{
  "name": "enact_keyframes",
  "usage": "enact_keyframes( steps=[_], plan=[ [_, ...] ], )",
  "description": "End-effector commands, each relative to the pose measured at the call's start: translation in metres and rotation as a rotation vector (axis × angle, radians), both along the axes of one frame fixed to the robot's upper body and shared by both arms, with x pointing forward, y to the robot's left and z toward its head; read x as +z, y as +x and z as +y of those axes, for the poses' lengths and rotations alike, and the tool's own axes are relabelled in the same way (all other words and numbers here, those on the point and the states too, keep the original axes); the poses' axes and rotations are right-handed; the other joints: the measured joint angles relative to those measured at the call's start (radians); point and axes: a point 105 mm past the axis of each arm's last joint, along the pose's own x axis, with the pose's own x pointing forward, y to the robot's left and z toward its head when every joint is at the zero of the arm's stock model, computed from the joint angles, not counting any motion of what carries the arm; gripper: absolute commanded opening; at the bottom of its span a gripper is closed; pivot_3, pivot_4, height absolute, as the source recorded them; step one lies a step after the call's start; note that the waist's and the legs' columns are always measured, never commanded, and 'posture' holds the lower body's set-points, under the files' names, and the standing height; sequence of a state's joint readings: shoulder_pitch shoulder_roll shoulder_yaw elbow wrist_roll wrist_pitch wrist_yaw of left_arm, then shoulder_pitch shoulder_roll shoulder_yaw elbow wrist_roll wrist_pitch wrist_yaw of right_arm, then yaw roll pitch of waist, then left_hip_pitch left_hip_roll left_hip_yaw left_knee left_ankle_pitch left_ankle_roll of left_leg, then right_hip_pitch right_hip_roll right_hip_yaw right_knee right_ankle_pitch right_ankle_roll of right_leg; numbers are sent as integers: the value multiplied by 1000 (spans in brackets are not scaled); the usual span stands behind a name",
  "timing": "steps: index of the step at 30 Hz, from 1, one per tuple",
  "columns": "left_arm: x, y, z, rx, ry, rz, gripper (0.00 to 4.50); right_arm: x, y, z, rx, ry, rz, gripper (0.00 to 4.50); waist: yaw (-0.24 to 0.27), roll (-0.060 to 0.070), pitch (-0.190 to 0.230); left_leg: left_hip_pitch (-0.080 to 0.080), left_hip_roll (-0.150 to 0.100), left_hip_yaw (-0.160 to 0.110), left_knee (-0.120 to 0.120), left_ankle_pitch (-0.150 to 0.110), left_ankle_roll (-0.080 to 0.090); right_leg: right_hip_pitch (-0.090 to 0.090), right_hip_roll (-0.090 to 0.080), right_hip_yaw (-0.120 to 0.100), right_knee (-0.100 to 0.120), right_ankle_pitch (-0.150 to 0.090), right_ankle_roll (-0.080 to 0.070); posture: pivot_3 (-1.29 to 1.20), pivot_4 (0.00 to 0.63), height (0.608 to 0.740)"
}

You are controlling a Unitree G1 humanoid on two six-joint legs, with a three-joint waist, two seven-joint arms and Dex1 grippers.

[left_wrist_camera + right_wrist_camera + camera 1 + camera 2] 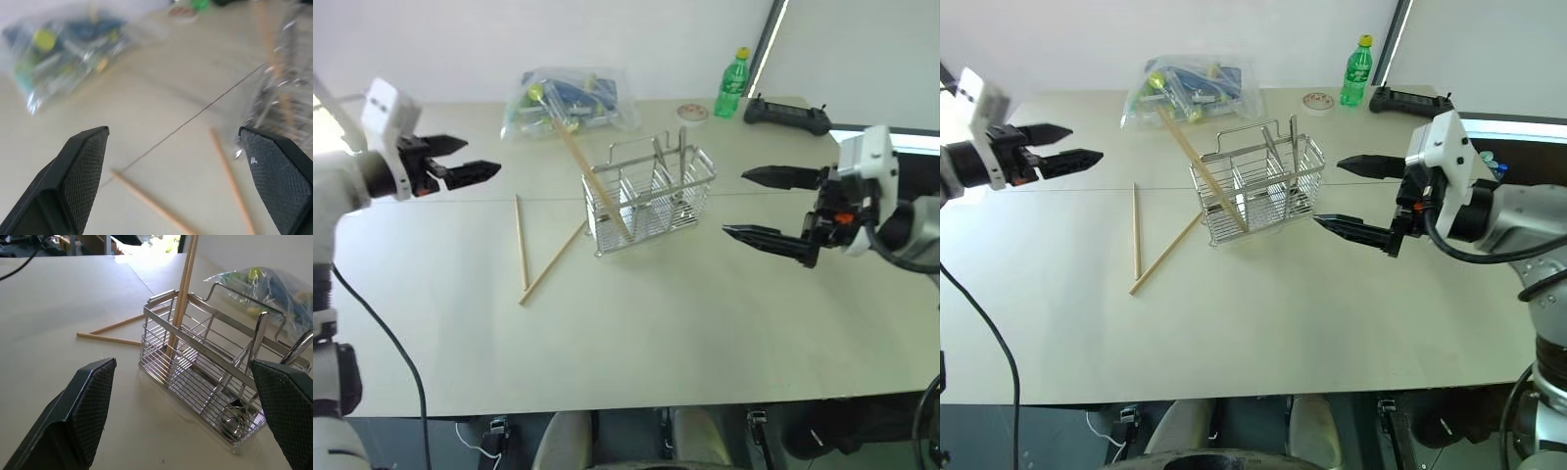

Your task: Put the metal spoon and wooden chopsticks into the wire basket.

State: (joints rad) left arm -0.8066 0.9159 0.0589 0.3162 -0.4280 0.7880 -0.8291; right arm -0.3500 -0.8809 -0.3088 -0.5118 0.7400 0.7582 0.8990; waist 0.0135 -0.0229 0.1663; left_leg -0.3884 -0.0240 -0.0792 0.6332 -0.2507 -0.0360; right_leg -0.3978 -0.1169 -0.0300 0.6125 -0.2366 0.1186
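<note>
Pale tabletop (705, 323) carries the whole job, and we read it from the basket (651, 201) outward. It stands upright near the middle. One end compartment holds chopsticks (592, 181) leaning out over the rim toward the far left; the right wrist view shows two sticks there, side by side. At the other end we see what looks like the spoon (257, 345), bowl down at the mesh floor and handle rising. Two more sticks (536, 253) lie flat on the table just left of the basket, meeting in a V at their near ends. Farther back sit a plastic bag (570, 100), a green bottle (732, 84) and a black controller (787, 116).

Left gripper (458, 162) hangs over the table's left part with jaws spread and empty. Right gripper (781, 210) hangs right of the basket, likewise spread and empty.

We judge the task partly done, the loose sticks remaining. The next move calls for lowering the left gripper onto one stick and closing across it.
</note>
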Motion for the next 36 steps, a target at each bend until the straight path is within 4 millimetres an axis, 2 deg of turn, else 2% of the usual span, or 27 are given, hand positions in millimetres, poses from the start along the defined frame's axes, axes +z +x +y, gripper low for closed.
enact_keyframes(
  steps=[1, 3, 8, 12, 15, 17, 20, 26, 36],
  plan=[
    [-8, 18, 1, 148, 26, 45, 4500, 2, -8, 8, -7, 9, -46, 4451, 3, -1, 0, -2, -1, 0, 0, 0, 0, -2, 0, 0, 0, 0, 0, 0, 150, 690],
    [-23, 32, -8, 248, -17, 108, 4500, -3, -10, 10, -24, 32, -31, 4451, 7, -3, -1, -3, -2, -1, 0, 0, 0, -1, -1, 0, 0, 0, 1, 0, 150, 690],
    [-49, 52, -21, 391, -74, 211, 4500, -7, -10, 14, -56, 67, -8, 4451, -8, -4, 0, -3, -3, -1, 0, 0, 0, -1, -2, -1, 0, 1, 2, 0, 150, 690],
    [-72, 56, -19, 500, -82, 305, 4500, -10, -10, 14, -77, 73, 8, 4451, -14, -4, 0, -1, -2, -2, -2, 0, 0, -2, 0, -1, 1, 1, 2, 0, 150, 690],
    [-82, 56, -14, 567, -90, 340, 4500, -14, -9, 11, -103, 78, 30, 4451, -16, -4, 0, 0, -2, -2, -1, 0, 0, -2, 0, -1, 2, 1, 2, 0, 150, 690],
    [-86, 56, -13, 589, -93, 350, 4500, -21, -13, 10, -103, 46, 46, 4451, -12, -4, 0, -1, -2, -2, -1, 0, -1, -1, 0, -1, 1, 1, 2, 0, 150, 690],
    [-89, 58, -22, 569, -118, 372, 4500, -29, -20, 8, -88, 2, 74, 4451, -1, -5, 0, -1, -2, -1, -1, 0, -1, -1, -1, -1, 1, 1, 2, 0, 150, 690],
    [-92, 63, -36, 537, -127, 389, 4500, -25, -25, 4, -71, -19, 73, 4451, 1, -5, 0, -1, -3, -2, 0, 0, -1, 0, -2, -1, 0, 1, 3, 0, 150, 690],
    [-92, 69, -45, 633, -141, 459, 4500, -26, -25, 10, -60, 0, 76, 4451, 0, -5, 0, -1, -3, -2, 0, 1, -2, 0, -2, -2, 0, 1, 3, 0, 150, 690]
  ],
)
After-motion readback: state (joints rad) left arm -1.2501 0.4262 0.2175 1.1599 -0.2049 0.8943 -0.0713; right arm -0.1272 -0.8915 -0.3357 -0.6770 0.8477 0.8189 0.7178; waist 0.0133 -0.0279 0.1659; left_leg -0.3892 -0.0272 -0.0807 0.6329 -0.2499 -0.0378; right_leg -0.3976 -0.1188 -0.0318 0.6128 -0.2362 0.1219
